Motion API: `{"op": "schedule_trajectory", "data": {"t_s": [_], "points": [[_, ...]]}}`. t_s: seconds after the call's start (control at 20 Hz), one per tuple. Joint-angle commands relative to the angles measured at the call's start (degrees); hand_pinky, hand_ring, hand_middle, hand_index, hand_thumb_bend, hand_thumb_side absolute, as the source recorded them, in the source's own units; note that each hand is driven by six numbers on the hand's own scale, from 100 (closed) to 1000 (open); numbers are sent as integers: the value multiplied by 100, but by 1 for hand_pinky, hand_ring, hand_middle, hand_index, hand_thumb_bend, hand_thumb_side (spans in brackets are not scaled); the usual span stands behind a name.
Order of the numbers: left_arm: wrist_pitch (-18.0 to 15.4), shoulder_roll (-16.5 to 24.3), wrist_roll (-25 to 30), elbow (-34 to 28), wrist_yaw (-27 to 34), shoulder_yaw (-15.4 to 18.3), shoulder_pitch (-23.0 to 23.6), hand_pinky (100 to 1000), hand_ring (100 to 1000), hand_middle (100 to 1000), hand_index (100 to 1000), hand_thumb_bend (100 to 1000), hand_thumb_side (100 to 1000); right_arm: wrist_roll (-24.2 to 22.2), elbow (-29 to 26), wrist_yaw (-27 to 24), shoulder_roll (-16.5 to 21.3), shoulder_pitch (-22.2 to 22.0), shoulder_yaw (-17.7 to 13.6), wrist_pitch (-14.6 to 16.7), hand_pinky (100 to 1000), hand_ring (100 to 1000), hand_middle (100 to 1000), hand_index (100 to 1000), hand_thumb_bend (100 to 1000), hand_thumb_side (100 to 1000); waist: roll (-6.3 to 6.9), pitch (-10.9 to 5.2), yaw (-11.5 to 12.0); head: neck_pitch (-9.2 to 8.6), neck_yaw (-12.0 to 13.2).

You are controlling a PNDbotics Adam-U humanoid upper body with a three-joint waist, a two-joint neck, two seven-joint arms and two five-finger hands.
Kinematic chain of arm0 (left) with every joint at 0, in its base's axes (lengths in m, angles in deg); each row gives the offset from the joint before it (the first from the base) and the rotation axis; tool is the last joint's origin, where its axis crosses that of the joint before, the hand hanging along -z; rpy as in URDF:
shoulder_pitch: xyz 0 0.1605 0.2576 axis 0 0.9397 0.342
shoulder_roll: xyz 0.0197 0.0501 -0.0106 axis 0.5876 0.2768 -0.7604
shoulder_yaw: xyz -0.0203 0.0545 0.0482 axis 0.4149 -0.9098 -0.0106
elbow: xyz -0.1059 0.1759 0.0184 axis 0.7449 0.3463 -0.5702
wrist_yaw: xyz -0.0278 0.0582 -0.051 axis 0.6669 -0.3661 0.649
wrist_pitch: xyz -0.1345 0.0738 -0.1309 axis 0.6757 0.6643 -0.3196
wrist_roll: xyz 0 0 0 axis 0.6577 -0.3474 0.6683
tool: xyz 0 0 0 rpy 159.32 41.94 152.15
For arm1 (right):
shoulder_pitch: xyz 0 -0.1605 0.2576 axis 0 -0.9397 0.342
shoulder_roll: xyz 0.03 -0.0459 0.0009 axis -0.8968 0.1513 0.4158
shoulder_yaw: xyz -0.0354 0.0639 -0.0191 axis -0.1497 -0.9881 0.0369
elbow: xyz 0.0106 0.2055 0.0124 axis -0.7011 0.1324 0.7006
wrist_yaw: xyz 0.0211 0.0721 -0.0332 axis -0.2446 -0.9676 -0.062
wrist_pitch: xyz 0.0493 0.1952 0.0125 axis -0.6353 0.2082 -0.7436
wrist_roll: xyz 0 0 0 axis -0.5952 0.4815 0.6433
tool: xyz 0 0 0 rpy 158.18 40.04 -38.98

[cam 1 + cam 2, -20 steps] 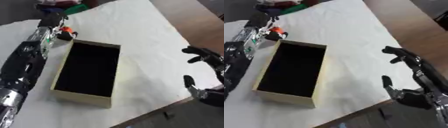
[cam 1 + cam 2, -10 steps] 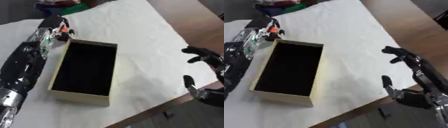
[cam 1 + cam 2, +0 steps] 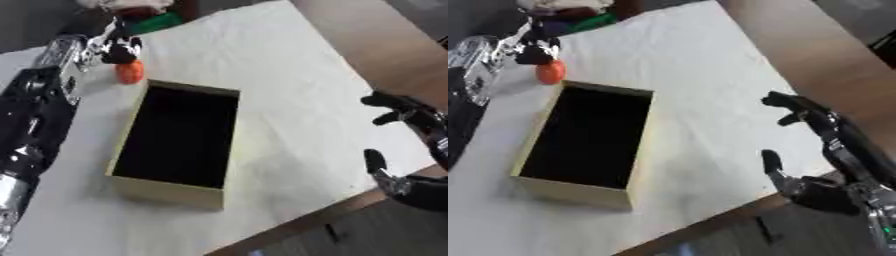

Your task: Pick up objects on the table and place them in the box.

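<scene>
An open tan box [image 3: 220, 150] with a dark inside lies in the middle of the white cloth. A small round orange object [image 3: 129, 73] is just outside the box's far left corner. My left hand [image 3: 116, 46] comes in from the upper left, and its dark fingers are curled onto the top of the orange object. I cannot tell whether the object rests on the cloth or hangs. My right hand [image 3: 839, 146] is open at the right, well above the table, with fingers spread and nothing in it.
A pile of things lies at the table's far edge, with a green piece [image 3: 158, 21] and red and white bits [image 3: 131, 7]. Bare brown tabletop [image 3: 376, 45] runs along the right of the cloth. The table's front edge [image 3: 297, 220] is close below the box.
The camera has shifted a little. The orange object now shows more fully under my left hand's fingers, still beside the box's far corner. My right hand has stayed put.
</scene>
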Motion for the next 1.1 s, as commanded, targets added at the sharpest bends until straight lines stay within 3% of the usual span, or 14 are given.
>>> {"op": "schedule_trajectory", "data": {"t_s": [0.05, 0.1, 0.2, 0.3, 0.6, 1.1], "points": [[-7, 235, 257, -137, 34, -32, -69, 710, 655, 626, 797, 100, 306, 18, -68, -47, 115, 6, -41, 7, 703, 897, 860, 1000, 100, 331, -51, -126, 10, 39, -20], [-29, 247, 396, -110, 27, -48, -61, 771, 735, 710, 866, 100, 284, 16, -66, -47, 117, 1, -43, 8, 703, 897, 860, 1000, 100, 331, -54, -128, 12, 38, -25], [-100, 291, 766, -114, -4, -65, -70, 825, 796, 776, 923, 120, 292, 16, -63, -46, 118, -8, -45, 9, 703, 897, 860, 1000, 100, 331, -57, -131, 12, 50, -32], [-174, 354, 1111, -183, -115, -78, -86, 859, 836, 821, 959, 235, 310, 15, -62, -48, 121, -11, -46, 12, 703, 897, 860, 1000, 100, 330, -59, -135, 17, 67, -38], [-391, 444, 1811, -300, -327, -29, -80, 856, 833, 813, 948, 224, 289, 13, -53, -57, 134, -16, -48, 14, 704, 897, 860, 1000, 100, 329, -61, -164, 88, 74, -65], [-544, 454, 1819, -257, -136, -32, -31, 851, 824, 806, 941, 221, 282, 15, -56, -62, 152, -24, -54, 23, 706, 897, 860, 1000, 100, 326, -64, -177, 122, 51, -110]]}}
